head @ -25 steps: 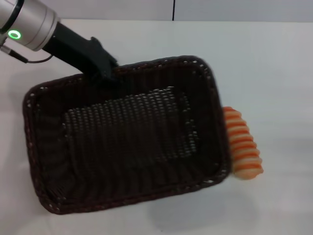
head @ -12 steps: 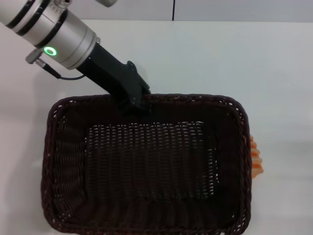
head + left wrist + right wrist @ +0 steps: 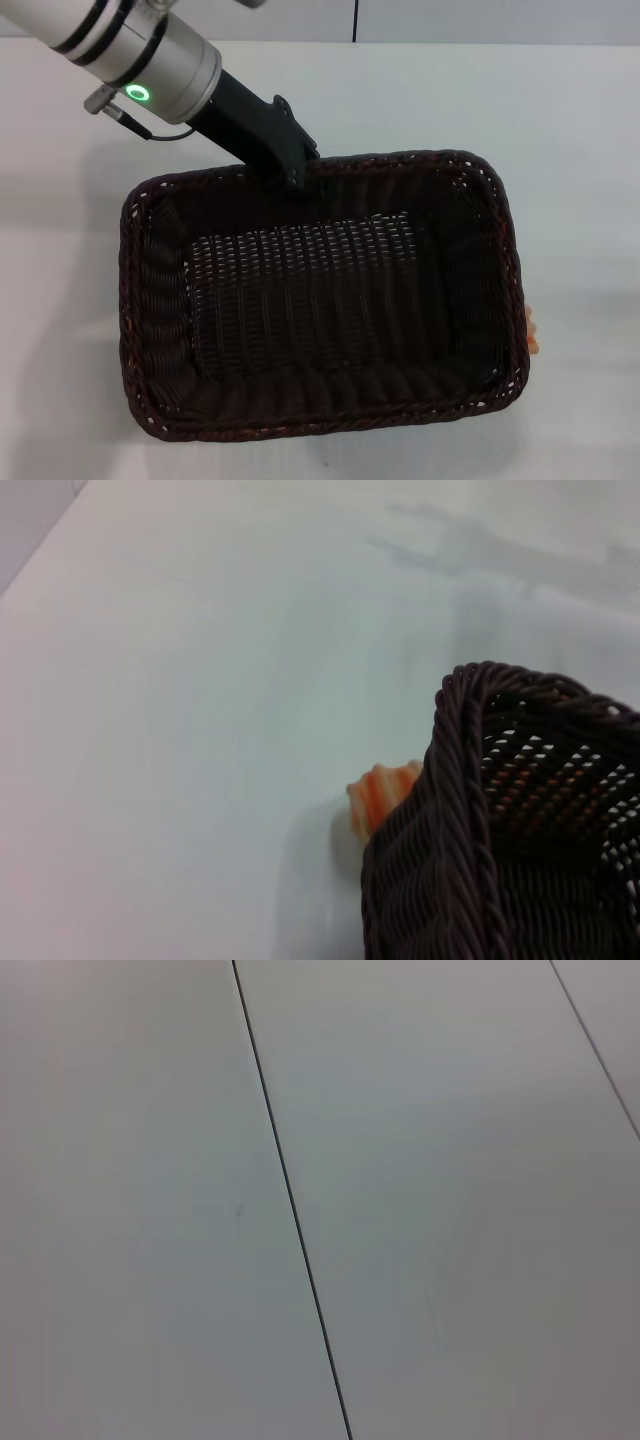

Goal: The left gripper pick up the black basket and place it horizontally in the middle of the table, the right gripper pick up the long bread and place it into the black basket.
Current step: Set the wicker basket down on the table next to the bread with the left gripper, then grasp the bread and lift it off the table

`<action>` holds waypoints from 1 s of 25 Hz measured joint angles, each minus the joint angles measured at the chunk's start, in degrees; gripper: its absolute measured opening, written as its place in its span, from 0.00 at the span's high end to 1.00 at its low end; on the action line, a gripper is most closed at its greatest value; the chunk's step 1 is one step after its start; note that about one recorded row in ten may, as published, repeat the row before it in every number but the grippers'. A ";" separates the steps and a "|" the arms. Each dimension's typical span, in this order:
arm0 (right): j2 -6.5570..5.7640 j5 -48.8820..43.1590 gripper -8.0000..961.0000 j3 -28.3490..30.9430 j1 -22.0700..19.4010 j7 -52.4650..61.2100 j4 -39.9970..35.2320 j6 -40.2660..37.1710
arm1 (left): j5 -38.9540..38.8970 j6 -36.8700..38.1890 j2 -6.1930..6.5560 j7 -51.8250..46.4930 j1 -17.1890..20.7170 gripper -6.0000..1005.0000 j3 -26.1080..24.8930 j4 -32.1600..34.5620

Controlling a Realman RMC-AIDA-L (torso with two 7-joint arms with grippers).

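The black basket (image 3: 320, 300) is a large dark woven tray lying lengthwise across the white table (image 3: 560, 140). My left gripper (image 3: 295, 178), on the silver arm with the green ring, is shut on the middle of the basket's far rim. The long bread (image 3: 534, 338) shows only as an orange sliver past the basket's right side. In the left wrist view, its striped end (image 3: 380, 795) pokes out beside the basket's corner (image 3: 470, 810). The right gripper is out of view; its wrist view shows only plain white surface.
The table's far edge (image 3: 450, 42) runs along the top of the head view, with a wall and a dark vertical seam (image 3: 355, 20) behind it. A dark seam (image 3: 290, 1210) crosses the right wrist view.
The left arm has turned the basket from tilted to lengthwise and shifted it right, then a little farther away. The basket now covers almost all of the bread.
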 joint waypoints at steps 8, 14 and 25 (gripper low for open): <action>-0.22 0.17 0.23 -0.37 -0.63 1.02 0.00 -0.06 | 0.17 0.57 -0.23 3.42 -0.07 0.65 5.11 -0.94; -0.29 0.14 0.23 -0.69 -0.39 2.22 -0.42 0.02 | 0.16 3.20 -0.31 4.49 0.09 0.49 5.50 -4.62; -0.30 -0.09 0.23 -1.95 -0.09 1.89 -0.53 0.01 | -22.19 48.56 -0.96 19.16 20.57 0.47 15.95 -27.64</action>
